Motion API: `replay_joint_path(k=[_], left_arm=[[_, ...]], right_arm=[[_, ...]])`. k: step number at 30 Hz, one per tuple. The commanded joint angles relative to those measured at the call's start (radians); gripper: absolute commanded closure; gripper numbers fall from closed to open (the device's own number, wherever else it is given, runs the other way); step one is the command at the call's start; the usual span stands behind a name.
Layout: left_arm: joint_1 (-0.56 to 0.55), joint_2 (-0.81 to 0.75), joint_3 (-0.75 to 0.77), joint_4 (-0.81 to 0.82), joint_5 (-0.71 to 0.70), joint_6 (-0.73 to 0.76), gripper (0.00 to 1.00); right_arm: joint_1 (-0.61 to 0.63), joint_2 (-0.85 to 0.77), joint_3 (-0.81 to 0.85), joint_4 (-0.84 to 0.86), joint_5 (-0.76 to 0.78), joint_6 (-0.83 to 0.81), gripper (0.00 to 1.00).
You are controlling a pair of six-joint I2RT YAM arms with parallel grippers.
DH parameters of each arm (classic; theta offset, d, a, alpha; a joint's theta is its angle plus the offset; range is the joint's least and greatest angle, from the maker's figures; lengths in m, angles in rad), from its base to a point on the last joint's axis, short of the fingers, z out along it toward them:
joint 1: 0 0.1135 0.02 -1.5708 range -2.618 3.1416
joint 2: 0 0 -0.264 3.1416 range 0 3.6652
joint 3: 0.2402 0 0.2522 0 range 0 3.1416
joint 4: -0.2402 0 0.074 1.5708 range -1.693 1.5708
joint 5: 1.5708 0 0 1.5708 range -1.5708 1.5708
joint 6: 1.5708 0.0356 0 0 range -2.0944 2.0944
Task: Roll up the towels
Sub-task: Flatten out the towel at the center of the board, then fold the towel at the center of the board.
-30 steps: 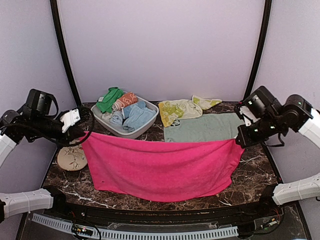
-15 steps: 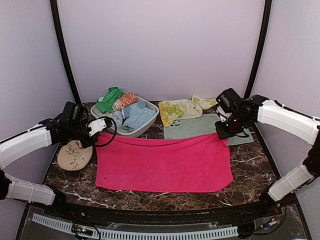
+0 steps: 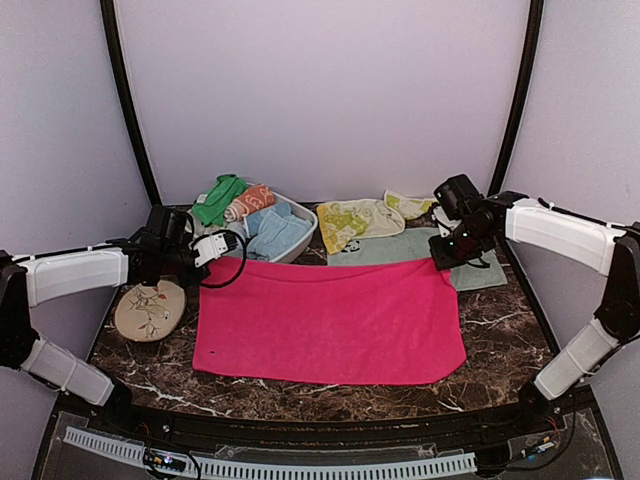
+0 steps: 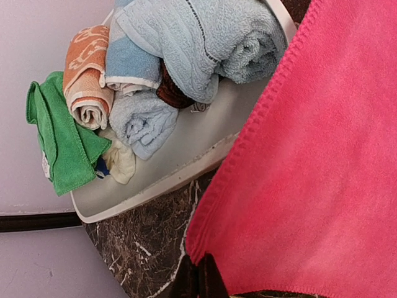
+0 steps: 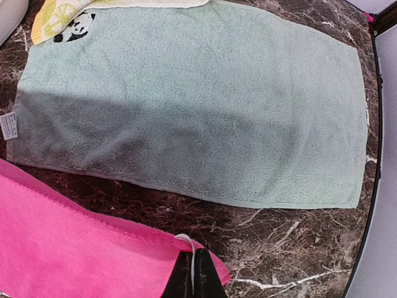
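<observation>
Marble tabletop (image 3: 500,330) is carrying the whole job. The pink towel (image 3: 330,320) is mid-table with its far edge held up off the surface, its long axis running 9 to 3 o'clock. The left gripper (image 4: 200,276) is pinching its far-left corner, jaws clamped on the hem, and the right gripper (image 5: 192,273) is doing the same at the far-right corner. So the cloth is spreading away from both jaws toward 6 o'clock, with neither arm nearer. I'm guessing the rolling is going to start from that far edge. Counting: one pink, one mint towel (image 5: 198,105) just beyond at 1 o'clock, one yellow towel (image 3: 358,220) behind that, and one bin (image 4: 205,149) at 11 holding rolled ones I'm not managing to count.
</observation>
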Motion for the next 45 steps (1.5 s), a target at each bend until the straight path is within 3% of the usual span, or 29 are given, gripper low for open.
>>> replay_joint_path(k=[1, 11, 15, 25, 34, 45], left_arm=[[0.001, 0.041, 0.036, 0.073, -0.032, 0.032, 1.00], [0.002, -0.014, -0.023, 0.020, -0.001, 0.022, 1.00], [0.001, -0.093, -0.052, -0.090, 0.079, -0.007, 1.00], [-0.001, -0.223, -0.171, -0.227, 0.185, -0.044, 1.00], [-0.015, -0.261, -0.198, -0.300, 0.235, -0.083, 1.00], [-0.065, -0.351, -0.229, -0.417, 0.249, -0.124, 1.00]], right_arm=[[-0.016, 0.017, 0.011, 0.060, -0.006, -0.002, 1.00], [-0.007, -0.012, -0.054, 0.056, -0.091, 0.054, 1.00], [0.032, -0.065, -0.142, 0.023, -0.109, 0.102, 1.00], [0.154, -0.202, -0.278, -0.155, -0.056, 0.308, 1.00], [0.229, -0.363, -0.414, -0.209, -0.065, 0.483, 1.00], [0.285, -0.399, -0.456, -0.210, -0.070, 0.534, 1.00]])
